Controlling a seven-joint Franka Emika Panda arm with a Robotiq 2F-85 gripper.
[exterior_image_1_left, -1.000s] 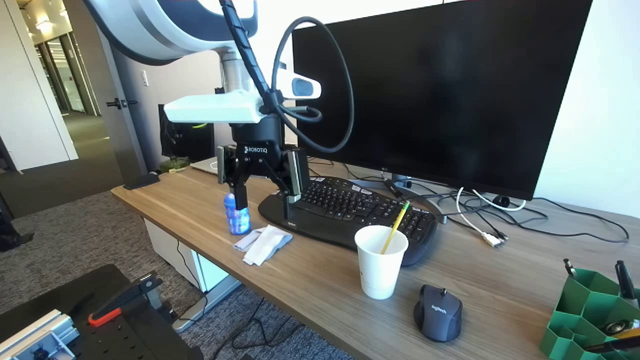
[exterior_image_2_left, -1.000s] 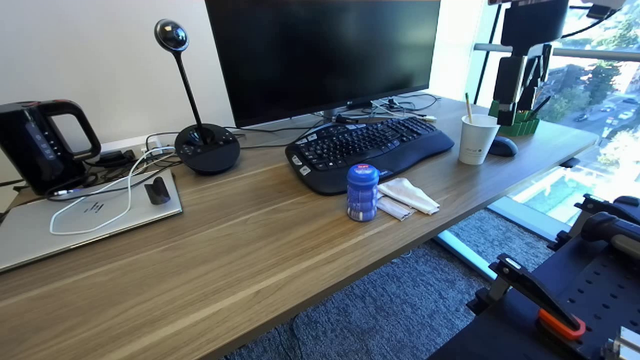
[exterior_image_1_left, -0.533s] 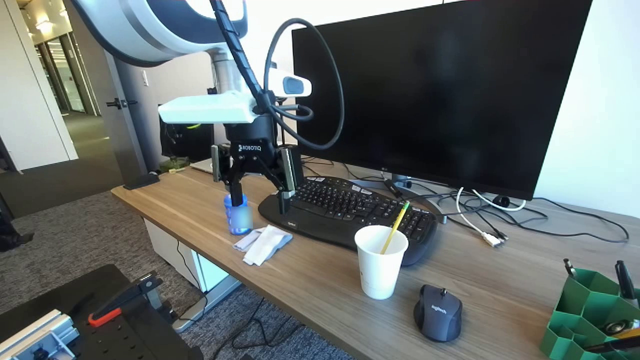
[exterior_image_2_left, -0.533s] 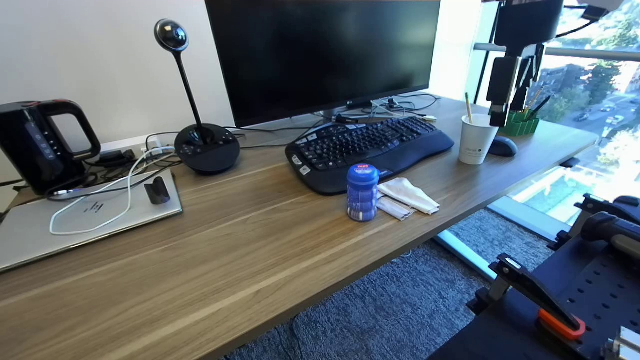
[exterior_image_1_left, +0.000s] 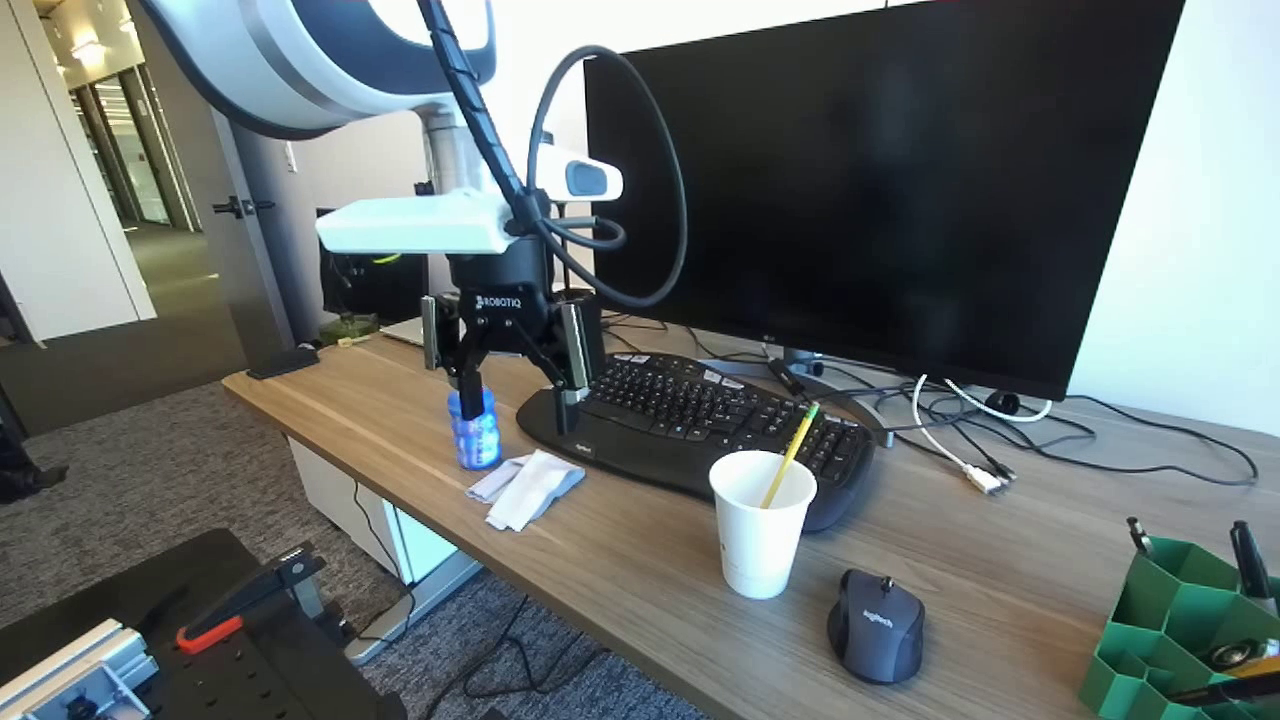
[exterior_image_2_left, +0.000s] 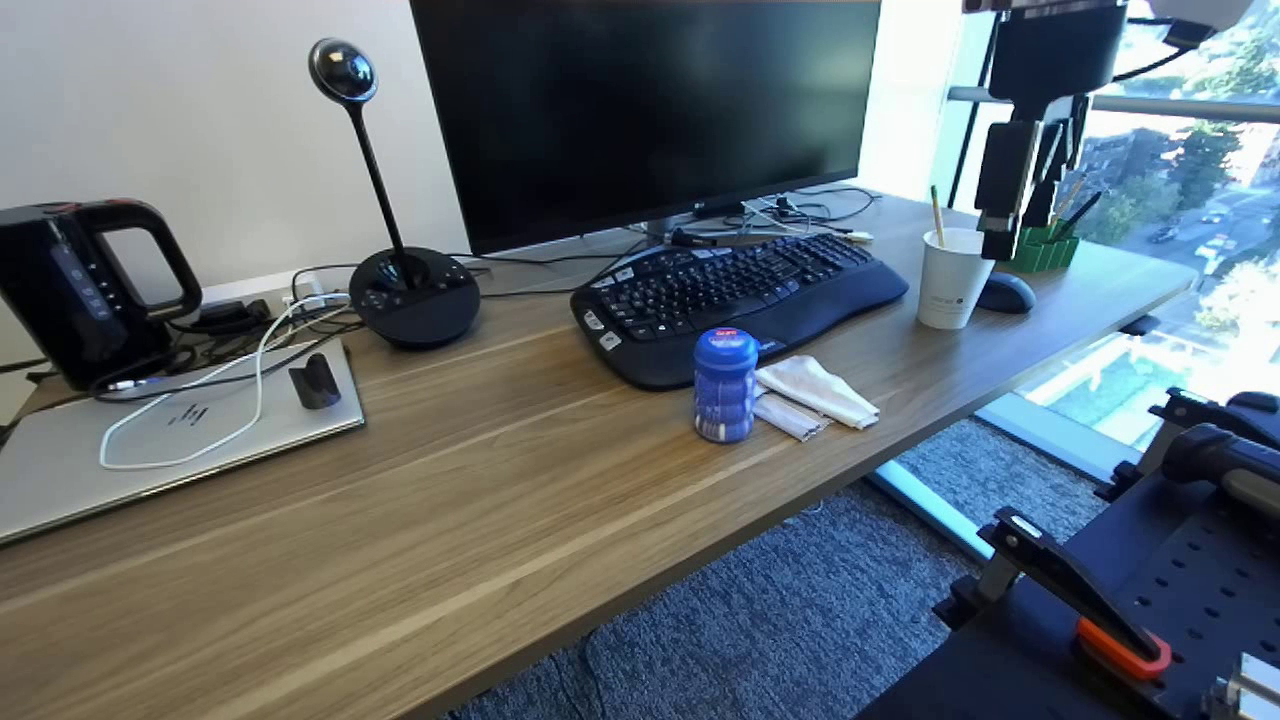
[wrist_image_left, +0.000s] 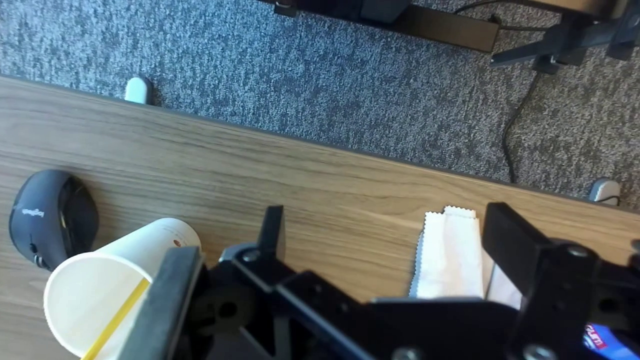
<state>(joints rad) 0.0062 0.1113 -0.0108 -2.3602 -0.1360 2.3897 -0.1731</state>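
Along the bench (exterior_image_2_left: 380, 560): every loose thing I can make out lies where it lay a second ago; the only motion is mine.
Monitor (exterior_image_1_left: 860, 190): dark, upright at the back.
Keyboard (exterior_image_2_left: 740, 295): in front of the monitor, unshifted.
Pincer (exterior_image_1_left: 519, 425): slid a little sideways within the last second, then dipped slightly. Its fingers (wrist_image_left: 512, 240) stand spread wide with nothing between them. In an exterior view one finger crosses the keyboard, but I judge it hangs above, not on it. I read the change as positioning only: no grip made, nothing disturbed.
Cup (exterior_image_1_left: 757, 555): one of the things nearest me, white, upright, unmoved. In the wrist view the pincer hides part of it; I take that overlap for height, not contact.
Cloth (wrist_image_left: 452, 255): also near, lying on the bench beside one finger in the wrist view. One folded piece or two crossed strips, I can't tell.
Tub (exterior_image_2_left: 724, 395): blue, upright, just beside the cloth; whether they touch isn't clear to me. In both exterior views my slide ran toward its side, though I judge the pincer well above it.
Pencil (exterior_image_1_left: 792, 455): yellow, leaning in the cup, its green end above the rim.
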